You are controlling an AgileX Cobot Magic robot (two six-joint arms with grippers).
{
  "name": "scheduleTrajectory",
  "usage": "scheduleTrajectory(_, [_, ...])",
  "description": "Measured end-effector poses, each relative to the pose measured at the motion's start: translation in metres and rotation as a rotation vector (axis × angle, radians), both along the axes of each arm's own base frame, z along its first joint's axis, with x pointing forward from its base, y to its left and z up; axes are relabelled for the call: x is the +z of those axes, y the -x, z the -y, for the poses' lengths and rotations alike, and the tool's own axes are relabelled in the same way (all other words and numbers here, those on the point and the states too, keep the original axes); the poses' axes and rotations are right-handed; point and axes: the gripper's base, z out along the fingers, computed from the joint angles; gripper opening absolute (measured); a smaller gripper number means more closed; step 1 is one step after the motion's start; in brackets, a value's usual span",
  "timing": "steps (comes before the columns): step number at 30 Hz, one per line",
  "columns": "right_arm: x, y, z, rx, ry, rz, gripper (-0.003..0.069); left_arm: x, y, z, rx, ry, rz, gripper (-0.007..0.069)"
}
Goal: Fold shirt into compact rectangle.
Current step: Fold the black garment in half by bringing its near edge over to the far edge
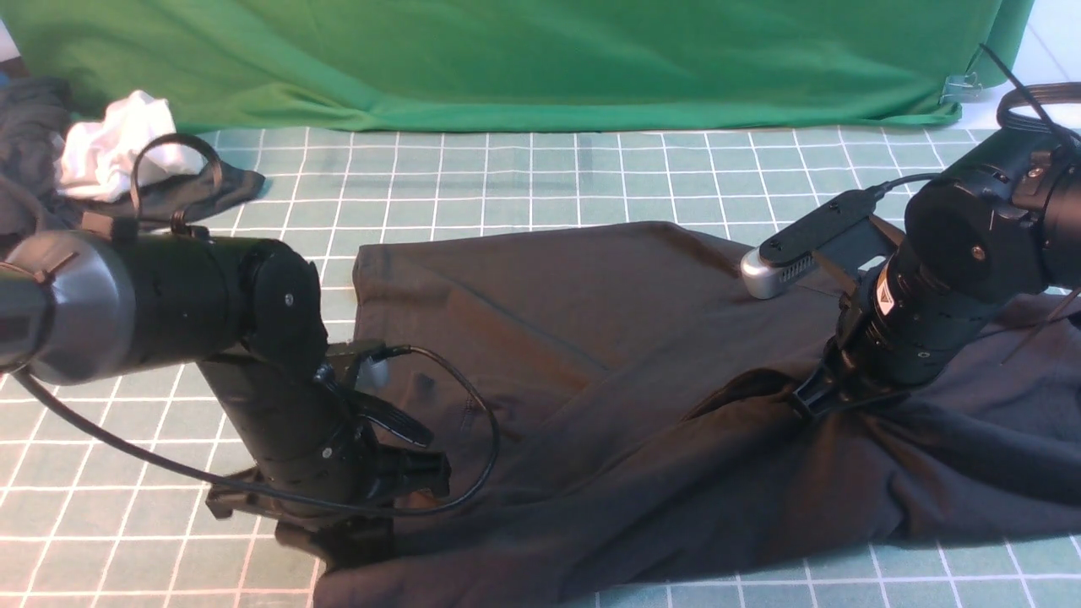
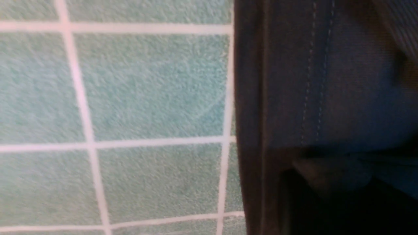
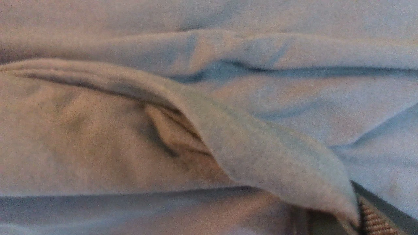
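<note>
Jaws on the right arm (image 1: pixel 954 279) clamp the one shirt (image 1: pixel 591 338); those on the left arm (image 1: pixel 279 422), cannot tell.

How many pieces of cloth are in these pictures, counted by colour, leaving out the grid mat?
Black: 1, shirt
White: 1, crumpled cloth
Dark grey: 1, garment
Green: 1, backdrop
Total: 4

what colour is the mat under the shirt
Pale green mat with white grid lines, clearest beside the shirt in the left wrist view.
</note>
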Motion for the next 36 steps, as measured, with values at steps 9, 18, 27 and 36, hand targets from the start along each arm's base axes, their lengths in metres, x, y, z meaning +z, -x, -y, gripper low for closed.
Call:
scheduleTrajectory(9, [0.0, 0.0, 0.0, 0.0, -0.001, 0.0, 0.0052, 0.021, -0.002, -0.004, -0.017, -0.014, 0.1, 0.001])
scheduleTrajectory(18, [0.003, -0.002, -0.001, 0.002, -0.003, 0.007, 0.0052, 0.067, -0.023, -0.003, 0.012, -0.002, 0.334, 0.0011])
scheduleTrajectory(27, [0.027, -0.015, -0.008, -0.003, -0.04, 0.08, 0.0052, 0.086, -0.048, -0.015, 0.119, -0.007, 0.512, 0.0011])
scheduleTrajectory(36, [0.031, -0.044, -0.001, -0.069, -0.09, 0.15, 0.0052, 0.09, -0.077, -0.054, 0.326, 0.118, 0.675, 0.0013])
